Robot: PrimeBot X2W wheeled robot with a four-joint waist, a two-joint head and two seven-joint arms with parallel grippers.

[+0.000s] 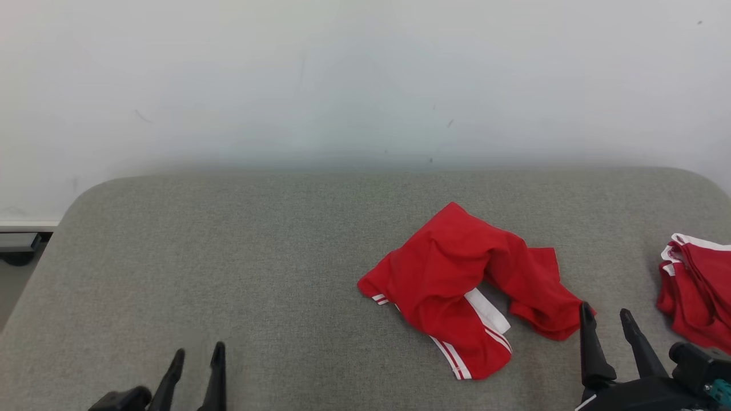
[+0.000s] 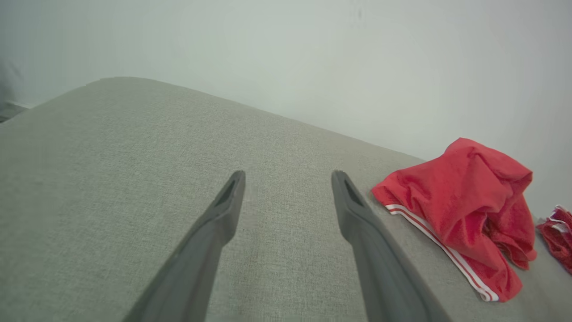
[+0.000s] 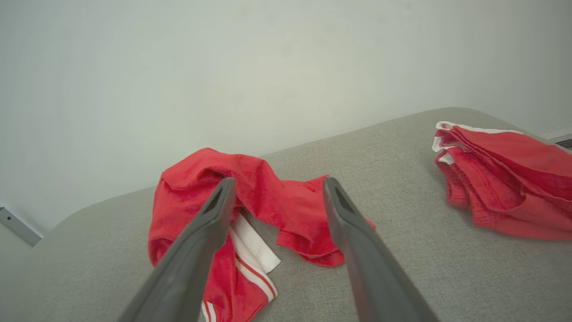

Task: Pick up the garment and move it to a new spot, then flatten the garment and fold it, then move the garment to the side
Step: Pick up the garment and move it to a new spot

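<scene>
A crumpled red garment (image 1: 457, 274) with white stripes lies on the grey padded table (image 1: 257, 257), right of centre. It also shows at the right of the left wrist view as a red garment (image 2: 464, 197), and ahead of the fingers in the right wrist view as a red garment (image 3: 268, 201). My right gripper (image 1: 605, 319) stands open just beside the garment's near right edge, empty. My left gripper (image 1: 197, 357) hangs open and empty at the lower left, well away from the cloth. In the wrist views the left gripper (image 2: 288, 176) and the right gripper (image 3: 277, 183) each show spread fingers.
A second red garment (image 1: 697, 291) with white trim lies at the table's right edge, seen too as a red pile (image 3: 500, 179) in the right wrist view. A pale wall (image 1: 365, 80) rises behind the table. The table's left edge drops to the floor (image 1: 17, 285).
</scene>
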